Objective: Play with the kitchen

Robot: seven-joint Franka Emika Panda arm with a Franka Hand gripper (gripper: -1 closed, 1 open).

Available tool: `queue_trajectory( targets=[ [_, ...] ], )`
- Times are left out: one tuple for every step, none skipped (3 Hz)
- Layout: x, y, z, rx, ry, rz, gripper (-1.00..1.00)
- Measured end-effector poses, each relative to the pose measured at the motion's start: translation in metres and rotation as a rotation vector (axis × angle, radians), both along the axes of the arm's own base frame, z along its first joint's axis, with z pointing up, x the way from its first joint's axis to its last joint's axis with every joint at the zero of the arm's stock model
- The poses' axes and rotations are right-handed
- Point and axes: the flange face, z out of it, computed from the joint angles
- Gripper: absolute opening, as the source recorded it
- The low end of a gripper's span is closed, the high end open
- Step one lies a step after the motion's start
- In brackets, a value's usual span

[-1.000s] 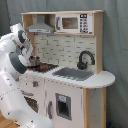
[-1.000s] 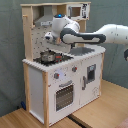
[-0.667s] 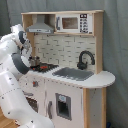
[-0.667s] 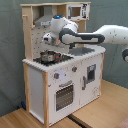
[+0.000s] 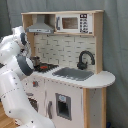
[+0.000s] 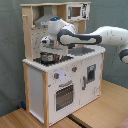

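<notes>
One kitchen [image 5: 70,75], light wood and white, fills both exterior views; it stands on a wooden floor [image 6: 95,112] before a grey curtain [image 6: 11,55].

Count, going l. to r. in the first exterior view:
- 1 white robot arm [image 5: 15,75], at the left edge, partly cut off by the frame.
- 1 grey hood [image 5: 41,26], upper left.
- 1 hob [image 5: 46,66], black w. red rings, on the counter's left part.
- 1 microwave [image 5: 74,23] on the top shelf.
- 1 grey sink [image 5: 74,73], mid-counter.
- 1 black faucet [image 5: 85,59], just behind the sink's right end.
- 1 door w. dark window [image 5: 63,106], lower front.

Second exterior view adds 1 oven door [image 6: 64,95], slatted, under 2 round knobs [image 6: 57,76].

Arm pose: in the second exterior view it enters from the second exterior view's right, reaches horizontally across the counter, wrist bent down over the hob. Gripper [image 6: 48,54] hangs just above the hob; cannot tell whether the fingers are apart or together.

Hidden: in the first exterior view the arm's own links cover the gripper and the hob's left part.
</notes>
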Motion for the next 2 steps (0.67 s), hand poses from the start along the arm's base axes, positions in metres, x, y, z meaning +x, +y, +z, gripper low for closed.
queue_trajectory(
  targets=[
    [0.0065, -0.0113, -0.0104, -0.044, 0.051, 0.023, 1.00],
    [0.0064, -0.0114, -0.0103, -0.044, 0.051, 0.024, -1.00]
  ],
)
